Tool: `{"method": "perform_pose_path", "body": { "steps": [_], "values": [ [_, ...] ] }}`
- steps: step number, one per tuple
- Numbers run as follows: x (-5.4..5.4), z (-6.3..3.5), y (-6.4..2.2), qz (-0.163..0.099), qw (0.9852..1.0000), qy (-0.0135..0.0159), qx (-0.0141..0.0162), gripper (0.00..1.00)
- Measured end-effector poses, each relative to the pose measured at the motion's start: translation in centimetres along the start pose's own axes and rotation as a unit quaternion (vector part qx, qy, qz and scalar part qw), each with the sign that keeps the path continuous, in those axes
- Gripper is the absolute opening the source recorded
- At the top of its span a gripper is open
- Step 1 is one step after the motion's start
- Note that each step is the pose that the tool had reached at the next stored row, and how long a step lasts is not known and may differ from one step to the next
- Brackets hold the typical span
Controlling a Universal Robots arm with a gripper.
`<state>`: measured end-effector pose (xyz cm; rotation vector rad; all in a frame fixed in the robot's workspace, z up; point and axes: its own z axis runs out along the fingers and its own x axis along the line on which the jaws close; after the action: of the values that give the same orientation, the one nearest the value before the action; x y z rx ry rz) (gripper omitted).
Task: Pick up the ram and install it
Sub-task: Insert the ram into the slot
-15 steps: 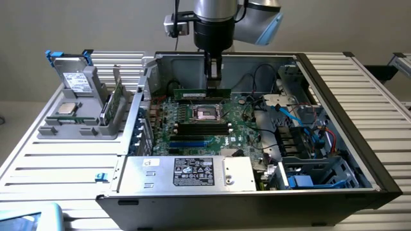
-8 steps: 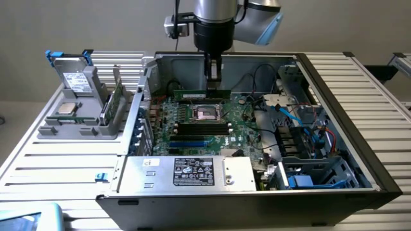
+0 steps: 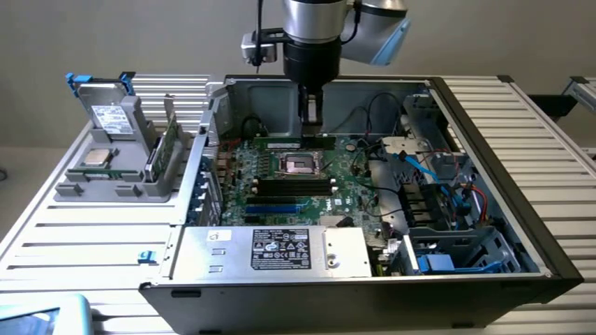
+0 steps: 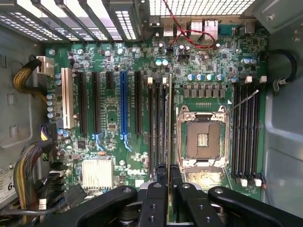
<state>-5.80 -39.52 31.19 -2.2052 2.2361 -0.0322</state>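
Note:
The ram (image 4: 170, 118) is a thin green stick seen edge-on in the wrist view, running along the black memory slots (image 4: 158, 123) beside the open processor socket (image 4: 202, 139). My gripper (image 4: 168, 171) is shut on its near end, with a black finger on each side. In the exterior view the gripper (image 3: 312, 129) hangs straight down inside the open computer case, with the ram (image 3: 296, 142) as a dark strip at its tips, just behind the socket (image 3: 303, 164). Whether the ram touches a slot I cannot tell.
A grey holder (image 3: 79, 190) at the exterior view's left carries a boxy drive (image 3: 114, 115), a silver processor chip (image 3: 98, 157) and an upright green board (image 3: 166, 150). The silver power supply (image 3: 270, 250) fills the case front. Cables and a drive cage (image 3: 447, 209) crowd the right.

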Motion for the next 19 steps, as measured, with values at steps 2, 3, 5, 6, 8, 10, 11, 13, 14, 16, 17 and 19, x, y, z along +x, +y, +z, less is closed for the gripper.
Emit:
{"method": "perform_pose_path", "body": {
  "steps": [2,3,5,6,8,10,11,13,14,16,17,19],
  "values": [
    [0.0,0.20,-0.03,0.000,1.0000,0.0042,0.0000,0.14],
    [0.0,0.37,-0.04,0.000,1.0000,0.0042,0.0000,0.14],
    [0.1,0.69,-0.03,0.000,1.0000,0.0043,0.0000,0.14],
    [0.1,0.88,-0.03,0.000,1.0000,0.0043,0.0001,0.14],
    [0.2,1.24,-0.02,0.000,1.0000,0.0043,0.0001,0.14],
    [0.2,1.60,-0.02,0.000,1.0000,0.0044,0.0000,0.14],
    [0.2,1.78,-0.02,0.000,1.0000,0.0043,0.0000,0.14],
    [0.2,2.15,-0.01,0.000,1.0000,0.0043,0.0001,0.14],
    [0.2,2.33,-0.01,0.000,1.0000,0.0043,0.0000,0.14],
    [0.2,2.68,-0.01,0.000,1.0000,0.0043,0.0000,0.14],
    [0.2,2.88,-0.01,0.000,1.0000,0.0043,0.0001,0.14],
    [0.2,3.24,-0.01,0.000,1.0000,0.0043,0.0001,0.14]
  ]
}}
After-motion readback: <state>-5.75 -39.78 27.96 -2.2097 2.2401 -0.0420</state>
